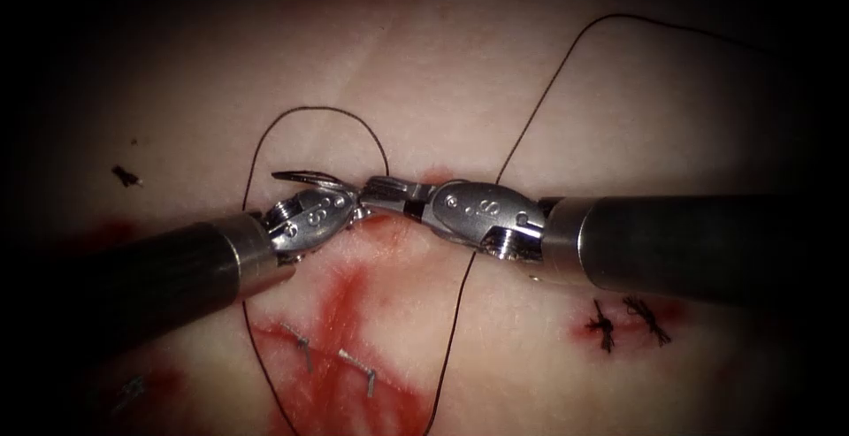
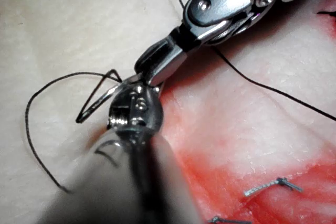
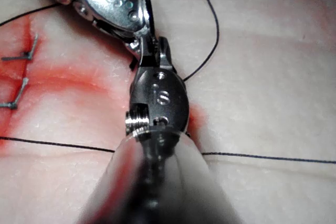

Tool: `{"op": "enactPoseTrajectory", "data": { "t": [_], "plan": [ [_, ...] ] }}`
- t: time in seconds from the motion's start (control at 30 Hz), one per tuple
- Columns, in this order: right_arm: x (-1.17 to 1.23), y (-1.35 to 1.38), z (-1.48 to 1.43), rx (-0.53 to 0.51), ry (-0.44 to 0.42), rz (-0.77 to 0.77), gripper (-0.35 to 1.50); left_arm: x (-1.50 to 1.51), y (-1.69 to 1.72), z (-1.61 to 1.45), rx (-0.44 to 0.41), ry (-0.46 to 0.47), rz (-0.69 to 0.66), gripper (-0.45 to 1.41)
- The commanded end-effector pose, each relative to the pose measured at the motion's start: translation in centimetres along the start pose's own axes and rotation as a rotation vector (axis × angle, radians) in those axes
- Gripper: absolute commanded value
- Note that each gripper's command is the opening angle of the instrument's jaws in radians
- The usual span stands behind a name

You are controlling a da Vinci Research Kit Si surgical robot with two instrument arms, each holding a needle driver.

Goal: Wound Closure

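The tissue (image 1: 460,91) lies pale, with red fluid (image 1: 340,312) along the cut in the endoscope view's lower middle. The left gripper (image 1: 340,195) reaches in from the lower left, the right gripper (image 1: 389,193) level from the right; their tips meet above the cut. The needle (image 1: 305,177) juts left from the left gripper's tip, clear of the tissue; its held end is hidden. The right gripper's jaws look closed, though what they clamp is hard to make out. Thread (image 1: 531,118) loops behind both.
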Motion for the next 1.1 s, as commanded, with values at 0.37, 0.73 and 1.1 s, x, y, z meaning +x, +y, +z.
{"op": "enactPoseTrajectory", "data": {
  "t": [0.37, 0.73, 1.1],
  "plan": [
    [0.05, -0.05, -0.02, 0.011, 0.019, 0.013, -0.35, -0.07, -0.02, 0.12, -0.012, -0.039, -0.044, 0.69],
    [0.04, 0.05, -0.08, 0.113, 0.113, 0.285, -0.35, -0.07, 0.01, 0.1, -0.121, -0.012, -0.086, 0.71],
    [-0.1, 0.28, -0.23, 0.176, 0.15, 0.523, -0.35, -0.09, 0.14, -0.02, -0.278, 0.045, -0.13, 0.59]
  ]
}}
